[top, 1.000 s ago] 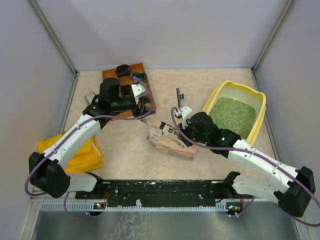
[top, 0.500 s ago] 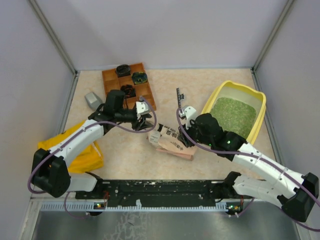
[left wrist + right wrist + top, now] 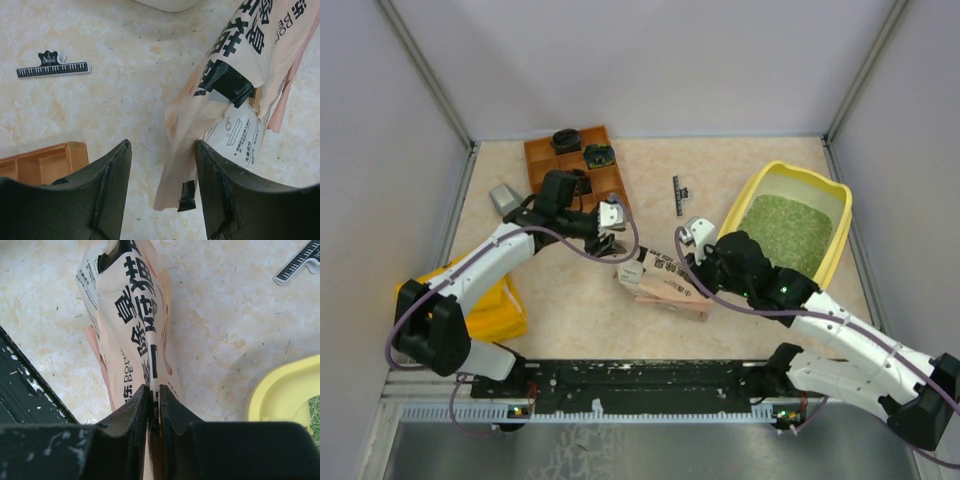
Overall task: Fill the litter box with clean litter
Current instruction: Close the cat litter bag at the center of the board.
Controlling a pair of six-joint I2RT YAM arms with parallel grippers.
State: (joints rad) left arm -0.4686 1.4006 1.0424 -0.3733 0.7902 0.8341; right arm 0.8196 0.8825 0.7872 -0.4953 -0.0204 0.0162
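Note:
The yellow litter box (image 3: pixel 745 205) stands at the right, with green clean litter (image 3: pixel 785 232) spread across its floor. A pink printed pouch (image 3: pixel 665 285) lies at the table's middle. My right gripper (image 3: pixel 154 389) is shut on a fold of the pouch (image 3: pixel 132 315), and the litter box rim (image 3: pixel 280 390) shows just to its right. My left gripper (image 3: pixel 162 147) is open over the other, torn end of the pouch (image 3: pixel 240 100). A flap of that end lies between the fingers without being pinched. In the top view the left gripper (image 3: pixel 612 232) hangs at the pouch's left end.
A brown wooden compartment tray (image 3: pixel 575 170) with dark items sits at the back left, a grey scoop (image 3: pixel 503 197) beside it. A yellow cloth bag (image 3: pixel 485 305) lies at the near left. A black clip (image 3: pixel 678 193) rests behind the pouch. A black rail (image 3: pixel 640 380) runs along the near edge.
My left arm has lowered toward the pouch's torn end. The right gripper has barely moved, and the pouch lies in about the same place.

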